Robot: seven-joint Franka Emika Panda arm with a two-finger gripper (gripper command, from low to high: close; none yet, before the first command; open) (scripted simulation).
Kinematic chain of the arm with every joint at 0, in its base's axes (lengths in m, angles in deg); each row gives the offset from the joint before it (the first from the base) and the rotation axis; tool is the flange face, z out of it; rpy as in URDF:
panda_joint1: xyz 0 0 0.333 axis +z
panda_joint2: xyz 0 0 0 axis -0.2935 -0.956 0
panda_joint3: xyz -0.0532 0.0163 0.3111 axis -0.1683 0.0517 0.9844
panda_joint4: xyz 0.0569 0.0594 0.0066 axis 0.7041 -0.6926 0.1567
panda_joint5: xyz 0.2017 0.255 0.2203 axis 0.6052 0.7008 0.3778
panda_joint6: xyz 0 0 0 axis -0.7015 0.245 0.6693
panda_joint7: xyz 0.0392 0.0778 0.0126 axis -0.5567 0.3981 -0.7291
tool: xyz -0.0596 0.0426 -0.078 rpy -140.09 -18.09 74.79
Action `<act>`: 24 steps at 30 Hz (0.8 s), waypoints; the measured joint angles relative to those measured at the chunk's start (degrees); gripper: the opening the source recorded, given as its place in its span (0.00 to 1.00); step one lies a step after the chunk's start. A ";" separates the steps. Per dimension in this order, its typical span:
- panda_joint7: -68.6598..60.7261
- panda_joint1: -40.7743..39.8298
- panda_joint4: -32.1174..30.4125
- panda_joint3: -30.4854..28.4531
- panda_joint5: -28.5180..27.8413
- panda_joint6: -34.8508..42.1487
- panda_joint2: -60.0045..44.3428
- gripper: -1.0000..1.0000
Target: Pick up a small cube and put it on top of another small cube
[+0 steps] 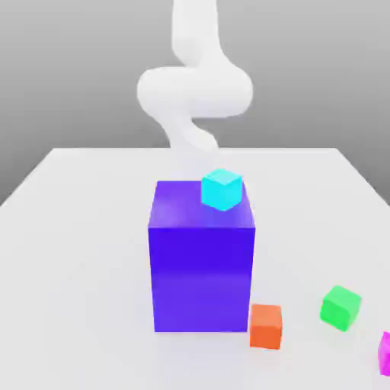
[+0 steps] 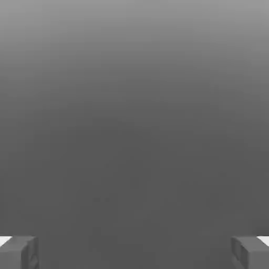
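The small magenta cube (image 1: 385, 353) lies on the white table at the near edge of the exterior view's right, partly cut off by the frame. The small green cube (image 1: 340, 307) sits just to its left and a little farther back, apart from it. In the hand view my gripper (image 2: 134, 253) is open: its two grey fingertips (image 2: 18, 252) stand far apart with nothing between them, against a plain grey background. The white arm (image 1: 194, 87) rises at the back of the table, behind the large block.
A large blue-purple block (image 1: 201, 266) stands mid-table with a cyan cube (image 1: 222, 189) on its top right corner. An orange cube (image 1: 266, 326) rests by the block's lower right corner. The white table (image 1: 76, 266) stretches to the exterior view's left.
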 joint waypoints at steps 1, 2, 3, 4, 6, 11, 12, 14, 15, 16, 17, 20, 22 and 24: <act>-1.06 0.74 0.17 0.39 -0.22 -0.58 -2.26 0.50; -2.09 1.43 0.34 0.78 -0.42 -1.13 -4.42 0.50; -3.09 2.11 0.51 1.16 -0.62 -1.68 -6.54 0.50; -4.08 2.78 0.67 1.54 -0.82 -2.22 -8.64 0.50; -6.05 4.05 0.99 2.37 -1.21 -3.29 -12.80 0.50; -10.89 7.04 1.79 4.63 -2.27 -5.96 -23.17 0.50; -11.83 7.62 1.95 5.10 -2.52 -6.49 -25.25 0.50; -13.69 8.73 2.27 6.11 -3.06 -7.56 -29.40 0.50; -14.59 9.26 2.43 6.62 -3.36 -8.09 -31.48 0.50; -15.48 9.84 2.59 7.14 -3.69 -8.62 -33.56 0.50; -16.35 10.78 2.76 7.66 -4.04 -9.14 -35.65 0.50; -18.88 13.43 3.25 8.79 -5.21 -10.72 -41.91 0.50; -20.54 14.56 3.58 9.38 -6.03 -11.76 -46.09 0.50; -22.16 15.49 3.91 10.13 -6.91 -12.79 -50.29 0.50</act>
